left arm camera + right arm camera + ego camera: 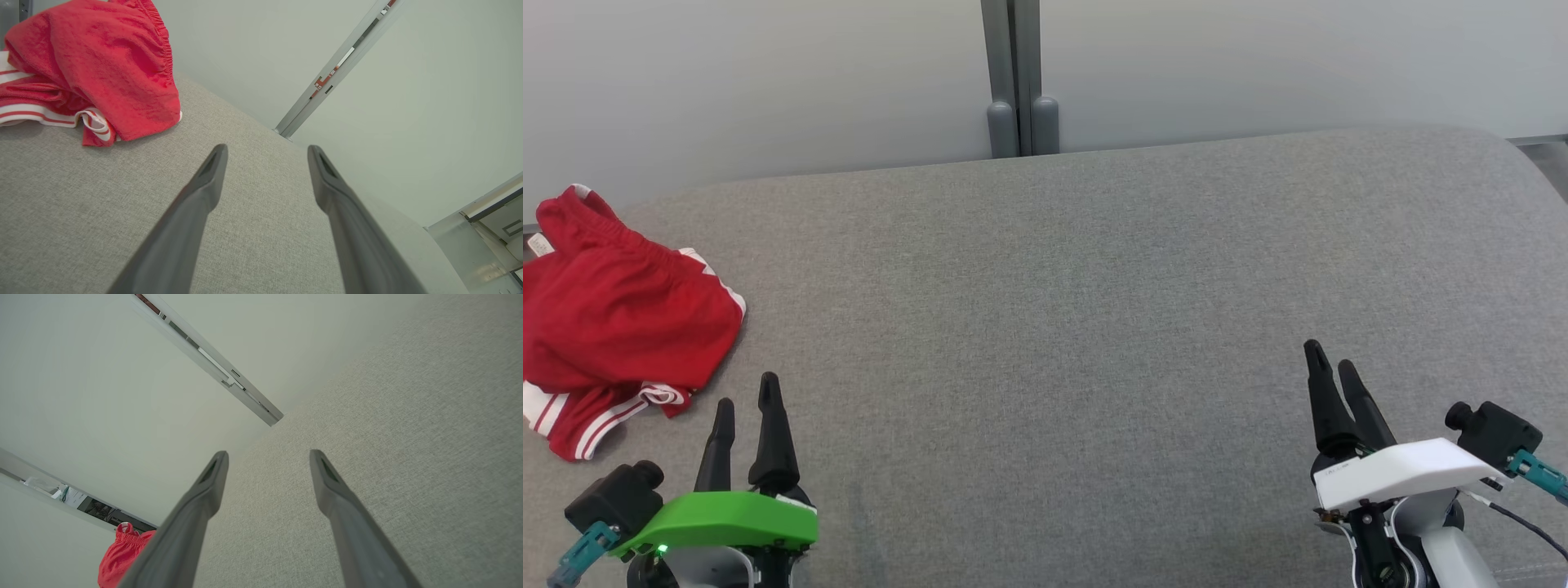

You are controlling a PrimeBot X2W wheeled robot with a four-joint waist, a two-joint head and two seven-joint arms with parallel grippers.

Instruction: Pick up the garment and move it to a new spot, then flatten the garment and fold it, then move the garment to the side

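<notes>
**A:** In the head view, a grey woven desk (pixel 1094 327) runs back to a pale wall (pixel 768 82) with a grey post (pixel 1019 73) at its middle. The garment (pixel 621 318), red shorts with white stripes, lies crumpled at the desk's left edge and is partly cut off by the frame.

**B:** And the arms?

**A:** The left gripper (pixel 747 392) hovers just beside the heap, near its striped hem (pixel 605 420), with its fingers apart and empty. The right gripper (pixel 1329 354) is well apart at the lower right, its fingers also spread and holding nothing.

**B:** What does the left wrist view add?

**A:** The garment (pixel 102 69) lies up and to the left of the left gripper (pixel 265 149), outside its open fingers (pixel 204 192). A gathered waistband (pixel 163 53) runs down the right side of the heap.

**B:** How is it likely to handle?

**A:** Probably light, soft and limp, a thin cloth that sags and slides over itself. It shouldn't break, but pinching a single layer may drag the rest along in a tangle.

**B:** Where should it be taken?

**A:** The elastic waistband looks the surest hold, since it is thicker and runs along an edge the shorts would hang straight from. The striped hem is nearer, but it would likely lift only one leg.

**B:** And the right wrist view?

**A:** The right gripper (pixel 267 453) holds its fingers apart over bare desk. A scrap of the red garment (pixel 122 555) shows at the lower left, well away from them.
</notes>
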